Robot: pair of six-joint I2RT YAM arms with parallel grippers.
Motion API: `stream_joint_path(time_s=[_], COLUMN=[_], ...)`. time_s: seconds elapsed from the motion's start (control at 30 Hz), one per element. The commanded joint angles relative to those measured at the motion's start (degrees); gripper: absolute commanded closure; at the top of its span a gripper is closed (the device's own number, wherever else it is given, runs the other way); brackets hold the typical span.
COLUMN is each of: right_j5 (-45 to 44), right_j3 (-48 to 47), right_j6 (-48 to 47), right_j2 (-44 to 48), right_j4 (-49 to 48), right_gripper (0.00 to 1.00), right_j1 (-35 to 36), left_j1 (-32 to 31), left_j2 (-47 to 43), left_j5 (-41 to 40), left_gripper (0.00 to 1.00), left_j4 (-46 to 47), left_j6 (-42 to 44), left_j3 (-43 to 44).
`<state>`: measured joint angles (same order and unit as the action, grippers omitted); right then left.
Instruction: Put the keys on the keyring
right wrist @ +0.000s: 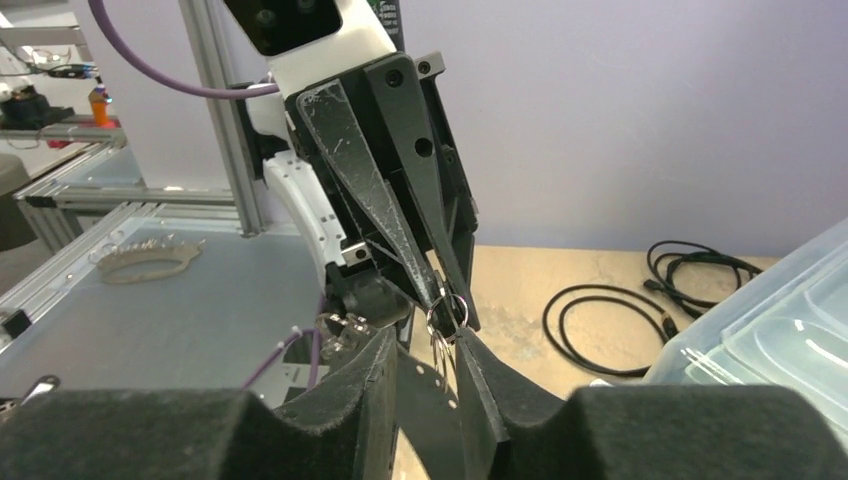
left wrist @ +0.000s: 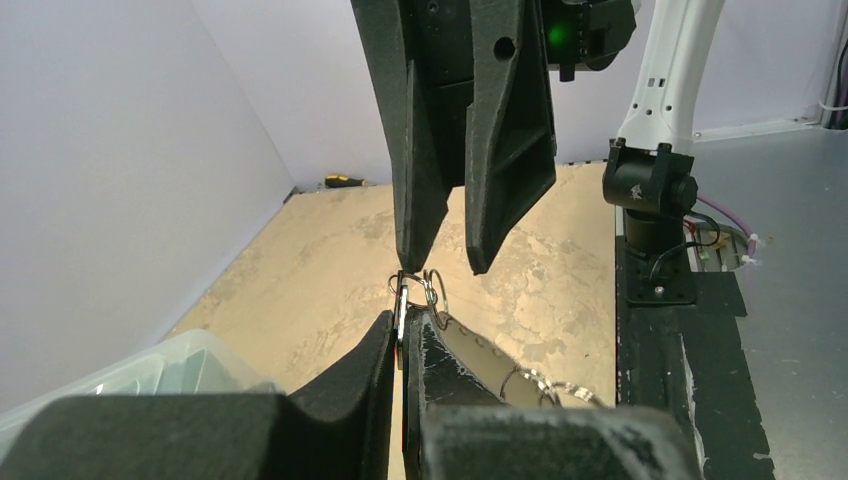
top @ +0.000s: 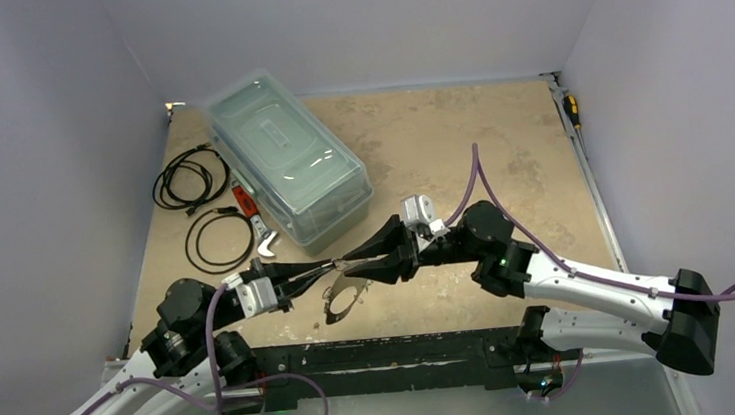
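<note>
The keyring is a pale band (top: 345, 301) that hangs in a loop under the two grippers, above the table's front edge. My left gripper (left wrist: 403, 318) is shut on a thin metal ring (left wrist: 402, 300) at the band's edge; the band (left wrist: 480, 350) runs off to the right with more small rings (left wrist: 433, 289). My right gripper (right wrist: 425, 340) is open, its fingers on either side of the band (right wrist: 428, 378), tip to tip with the left gripper (right wrist: 452, 312). In the top view the left gripper (top: 327, 266) and the right gripper (top: 348, 263) meet. No green, blue or dark key shows.
A clear lidded plastic box (top: 289, 159) stands at the back left. Two coiled black cables (top: 190, 178) lie left of it. An adjustable wrench with a red handle and silver jaws lies by the box's near corner. A screwdriver (top: 572, 109) lies at the right edge.
</note>
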<state>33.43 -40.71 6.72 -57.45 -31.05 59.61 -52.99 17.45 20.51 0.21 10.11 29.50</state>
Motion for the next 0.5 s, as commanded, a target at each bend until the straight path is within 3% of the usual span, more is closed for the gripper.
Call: stream_joint_path(time_s=[0.0, 0.27, 0.33, 0.47], right_j5=[-2.4, -5.6, -7.8, -14.4], right_j3=[0.6, 2.0, 2.9, 5.2], right_j6=[0.5, 0.0, 0.0, 0.0], right_j2=[1.8, 4.3, 5.2, 7.3], right_j4=[-2.4, -2.4, -3.0, -4.4], right_gripper=[0.65, 0.48, 0.32, 0.23], right_j1=[0.2, 0.2, 0.2, 0.2], left_j1=[0.0, 0.0, 0.0, -0.1], left_j2=[-0.1, 0.9, 1.4, 3.8], left_j5=[-1.2, -1.6, -2.3, -3.2], left_gripper=[1.00, 1.00, 1.00, 1.00], left_j4=[3.0, 3.0, 2.9, 2.5], left_j6=[0.1, 0.1, -0.1, -0.5], left_j3=[1.6, 1.7, 1.8, 2.5])
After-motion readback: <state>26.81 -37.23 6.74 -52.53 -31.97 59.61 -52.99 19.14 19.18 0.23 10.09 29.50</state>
